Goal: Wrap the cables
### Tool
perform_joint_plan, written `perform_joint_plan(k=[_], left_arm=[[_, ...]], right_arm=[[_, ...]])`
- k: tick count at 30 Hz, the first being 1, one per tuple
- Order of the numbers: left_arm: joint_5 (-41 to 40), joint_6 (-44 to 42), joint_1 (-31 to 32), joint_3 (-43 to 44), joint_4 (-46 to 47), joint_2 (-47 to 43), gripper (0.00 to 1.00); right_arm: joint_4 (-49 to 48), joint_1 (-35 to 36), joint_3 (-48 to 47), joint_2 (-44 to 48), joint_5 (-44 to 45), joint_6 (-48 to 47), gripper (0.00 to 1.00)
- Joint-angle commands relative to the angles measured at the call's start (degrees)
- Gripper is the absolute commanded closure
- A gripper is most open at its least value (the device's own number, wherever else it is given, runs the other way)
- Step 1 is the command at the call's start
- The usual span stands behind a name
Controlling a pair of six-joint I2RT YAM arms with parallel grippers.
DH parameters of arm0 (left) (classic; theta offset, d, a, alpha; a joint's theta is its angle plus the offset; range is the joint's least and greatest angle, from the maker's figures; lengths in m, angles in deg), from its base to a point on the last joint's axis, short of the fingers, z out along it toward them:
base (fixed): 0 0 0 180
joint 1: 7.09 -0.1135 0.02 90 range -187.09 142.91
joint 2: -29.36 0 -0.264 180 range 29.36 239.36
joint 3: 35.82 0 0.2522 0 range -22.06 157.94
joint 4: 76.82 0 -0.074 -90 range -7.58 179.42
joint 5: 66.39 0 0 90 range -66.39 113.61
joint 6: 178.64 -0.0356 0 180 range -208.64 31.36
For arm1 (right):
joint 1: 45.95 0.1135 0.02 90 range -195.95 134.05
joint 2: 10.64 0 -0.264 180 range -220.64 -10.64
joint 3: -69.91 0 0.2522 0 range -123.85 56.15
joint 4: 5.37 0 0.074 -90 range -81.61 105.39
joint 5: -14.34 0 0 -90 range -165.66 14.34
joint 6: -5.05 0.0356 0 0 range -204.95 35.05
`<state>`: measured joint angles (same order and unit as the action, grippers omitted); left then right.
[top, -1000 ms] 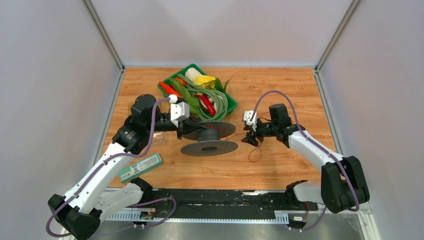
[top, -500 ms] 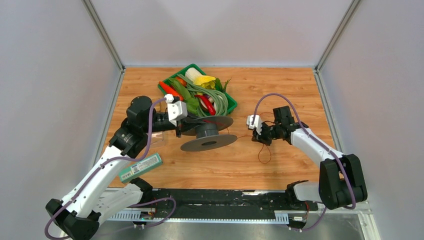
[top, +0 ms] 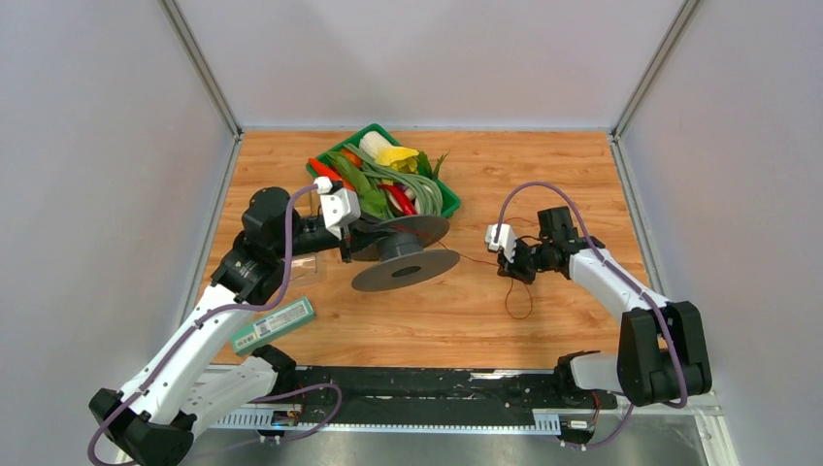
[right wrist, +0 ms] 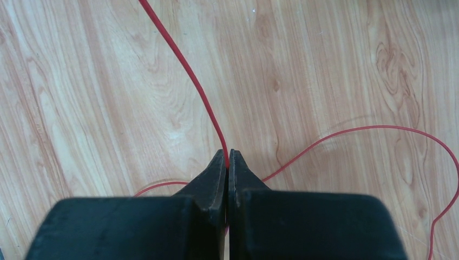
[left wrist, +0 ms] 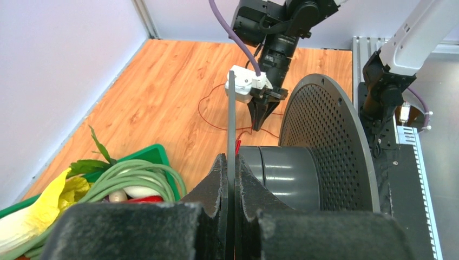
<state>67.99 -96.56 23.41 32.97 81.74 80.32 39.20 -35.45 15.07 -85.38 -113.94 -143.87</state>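
Open table [top: 573, 165] between spool [top: 406, 269] and right pincer [top: 509, 274], red wire [top: 476, 259] crossing, basket [top: 451, 202] behind spool

Thread-thin red wire [right wrist: 189, 76]; one stretch runs nearly straight; the rest lies in loose loops on the table [top: 582, 175].

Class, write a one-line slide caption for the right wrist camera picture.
Right end effector shut on a thin red wire, with loose loops lying across the wooden table.

The left gripper [top: 351, 243] grips a grey spool [top: 406, 270], tilted, just beside a green tray [top: 451, 202] of vegetables. A thin red wire [top: 473, 259] runs from it to the right gripper [top: 514, 272], with slack looped on the table [top: 563, 165]
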Motion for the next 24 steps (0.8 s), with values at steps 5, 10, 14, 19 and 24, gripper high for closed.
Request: perform_joint_plan(k=[5,10,14,19,24], left_arm=[[0.0,4.0,-2.5,1.3,6.5,-0.9,1.0],[-1.5,9.0,-3.0,3.1,7.3,0.8,1.0],[-6.8,18.3,-3.1,7.5,9.4,4.4,1.0],[-16.8,30.8,-3.0,13.1,8.6,7.8,1.0],[-36.8,43.9,-3.1,24.2,-9.6,13.1,1.0]], right_arm=[[2.2,-3.3,-0.3,1.4,0.9,-3.7,1.0],[2.3,-4.0,-2.0,0.7,-0.4,-1.1,1.0],[-0.7,-3.2,-5.4,-0.2,-2.7,6.9,1.0],[-3.5,-1.7,-10.2,-1.9,-3.0,16.3,1.0],[-5.8,2.0,-12.5,-1.6,-2.6,24.1,1.0]])
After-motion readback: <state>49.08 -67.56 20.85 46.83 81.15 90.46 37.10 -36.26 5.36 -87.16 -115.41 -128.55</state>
